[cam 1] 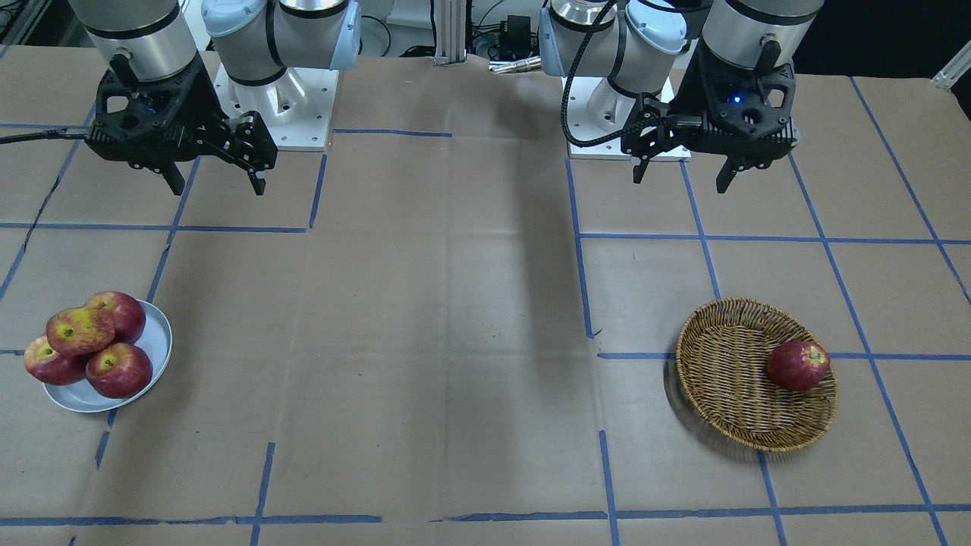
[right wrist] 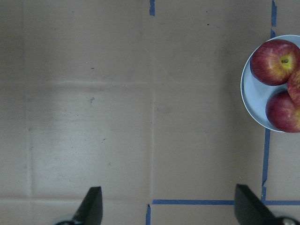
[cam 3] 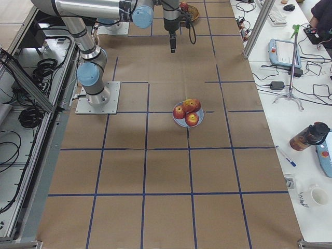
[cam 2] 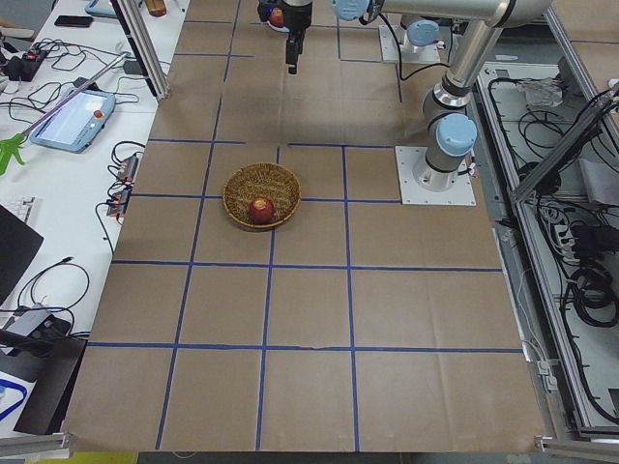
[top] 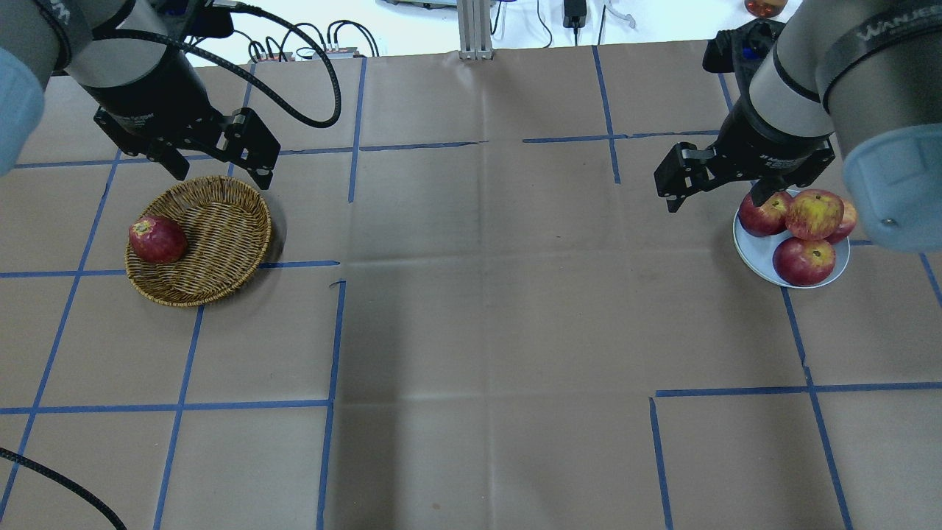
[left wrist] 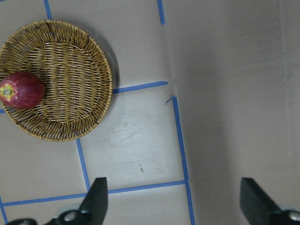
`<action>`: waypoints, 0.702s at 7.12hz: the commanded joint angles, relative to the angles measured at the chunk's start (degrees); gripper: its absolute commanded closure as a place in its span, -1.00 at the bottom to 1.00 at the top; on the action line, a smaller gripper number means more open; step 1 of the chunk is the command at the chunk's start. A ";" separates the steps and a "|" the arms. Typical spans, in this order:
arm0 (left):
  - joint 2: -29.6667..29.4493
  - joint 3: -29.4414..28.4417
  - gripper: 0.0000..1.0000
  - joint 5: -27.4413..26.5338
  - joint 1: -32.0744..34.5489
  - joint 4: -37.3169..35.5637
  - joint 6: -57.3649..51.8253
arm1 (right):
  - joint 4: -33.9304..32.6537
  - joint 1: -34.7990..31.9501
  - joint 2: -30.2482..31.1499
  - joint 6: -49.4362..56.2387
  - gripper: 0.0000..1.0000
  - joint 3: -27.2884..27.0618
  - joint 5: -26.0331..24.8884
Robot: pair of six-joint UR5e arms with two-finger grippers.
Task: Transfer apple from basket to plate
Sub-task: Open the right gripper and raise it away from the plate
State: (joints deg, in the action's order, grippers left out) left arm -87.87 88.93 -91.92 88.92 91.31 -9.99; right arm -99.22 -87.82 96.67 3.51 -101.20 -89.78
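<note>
On the plate (cam 1: 158, 339), at the robot's right end of the surface (cam 1: 455, 341), sit four apples. The streaky apple (cam 1: 80, 331), red with yellow patches, rests on top of three deeper red apples (cam 1: 118, 369) and touches them. One basket (cam 1: 728, 379) stands well apart at the robot's left end, with a single dark red apple (cam 1: 798, 365) lying on its side against the rim. That makes five apples, one plate and one basket. The right hand (cam 1: 218, 186) hangs above the surface, back toward the robot's base from the plate, its fingers spread and holding nothing. The left hand (cam 1: 681, 180) hangs likewise behind the basket, fingers spread and empty. Blue tape lines (cam 1: 580, 280) cross the brown paper between the plate and the basket.
</note>
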 commanded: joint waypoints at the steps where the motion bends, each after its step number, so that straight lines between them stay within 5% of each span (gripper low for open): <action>1: -0.54 0.02 -0.98 0.17 0.02 0.01 0.58 | 0.35 -0.33 -0.61 -0.17 -1.00 1.00 0.05; 5: -0.81 -0.07 -0.98 0.43 0.11 0.62 0.67 | 0.26 -0.33 -0.61 -0.17 -1.00 1.00 0.05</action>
State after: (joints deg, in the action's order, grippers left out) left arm -88.66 88.93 -91.49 88.97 91.54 -9.33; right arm -98.89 -88.15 96.07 3.34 -100.20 -89.74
